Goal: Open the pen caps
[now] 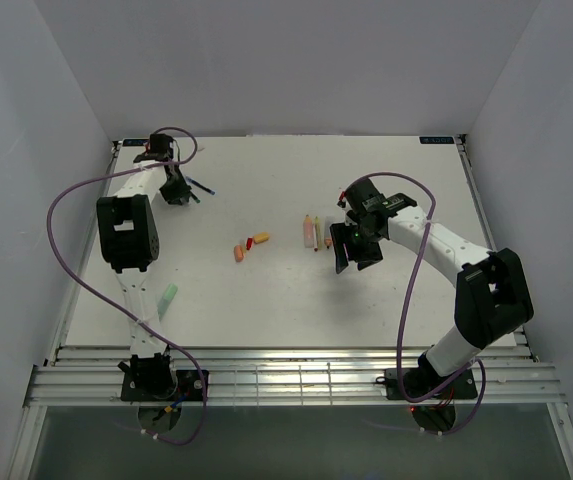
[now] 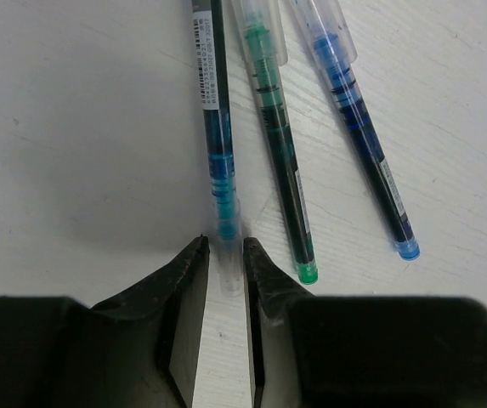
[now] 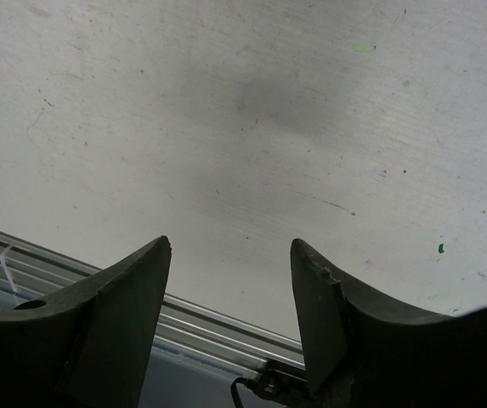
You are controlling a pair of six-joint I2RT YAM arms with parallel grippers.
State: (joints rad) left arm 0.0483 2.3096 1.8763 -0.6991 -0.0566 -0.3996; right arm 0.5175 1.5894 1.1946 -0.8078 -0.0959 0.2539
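In the left wrist view three slim pens lie side by side: a teal pen, a green pen and a blue pen. The teal pen's clear cap points toward me and lies between the tips of my left gripper. The jaws stand narrow around it, with a thin gap still showing on the left. From above, the left gripper is at the far left of the table. My right gripper hangs open and empty beside the upright highlighters.
An orange piece and a red-and-yellow piece lie mid-table. A pale teal piece lies by the left arm. The right wrist view shows bare table and the front rail.
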